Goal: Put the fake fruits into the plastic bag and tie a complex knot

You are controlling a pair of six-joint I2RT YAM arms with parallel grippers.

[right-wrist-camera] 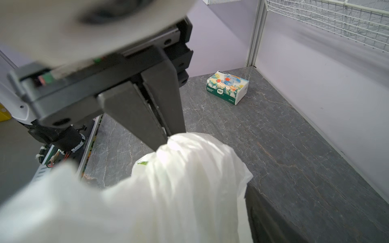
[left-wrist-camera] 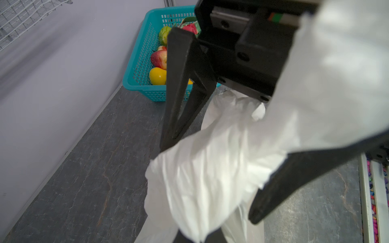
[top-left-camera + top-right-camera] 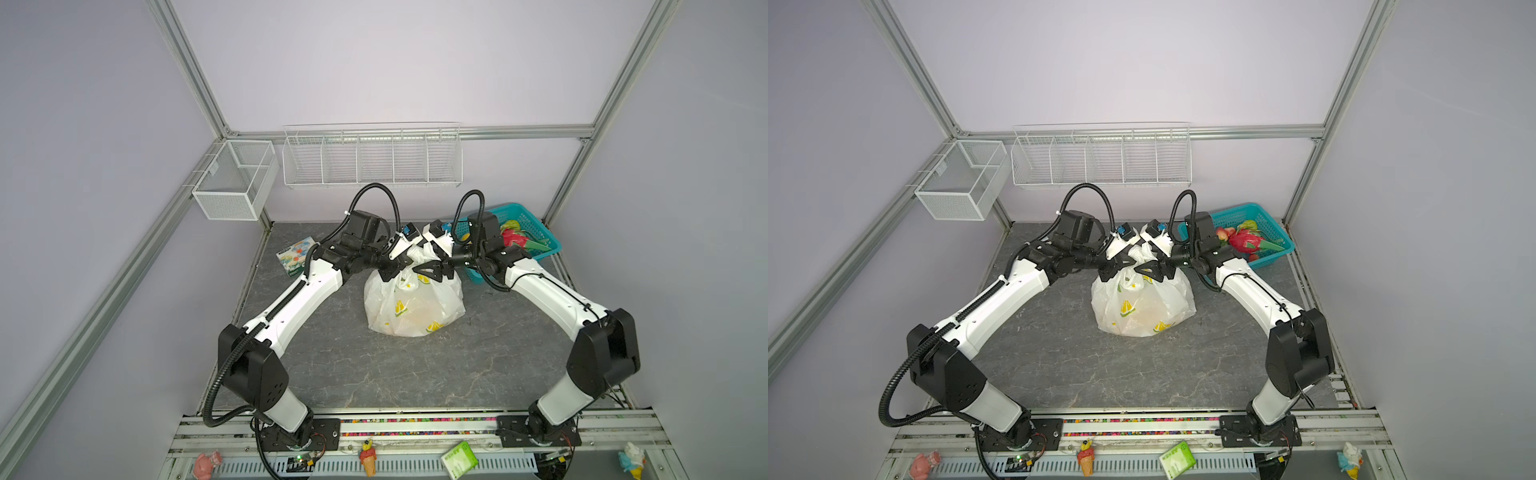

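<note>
The plastic bag (image 3: 415,303) (image 3: 1142,303) stands full in the middle of the table, and an orange shape shows through its side. Its white handles (image 3: 417,253) are bunched at the top; I cannot tell whether a knot is tied there. My left gripper (image 3: 405,264) (image 1: 168,136) is open, its fingers wide apart on either side of a handle. My right gripper (image 3: 426,268) (image 2: 210,183) is shut on the other handle. More fake fruits (image 3: 1244,241) (image 2: 159,60) lie in the teal basket (image 3: 536,220).
A printed tissue box (image 3: 295,255) (image 1: 228,87) lies at the back left of the table. Wire baskets (image 3: 372,158) hang on the back wall and a mesh one (image 3: 235,178) on the left wall. Ice-cream figurines (image 3: 368,457) and a green pack (image 3: 459,459) sit on the front rail.
</note>
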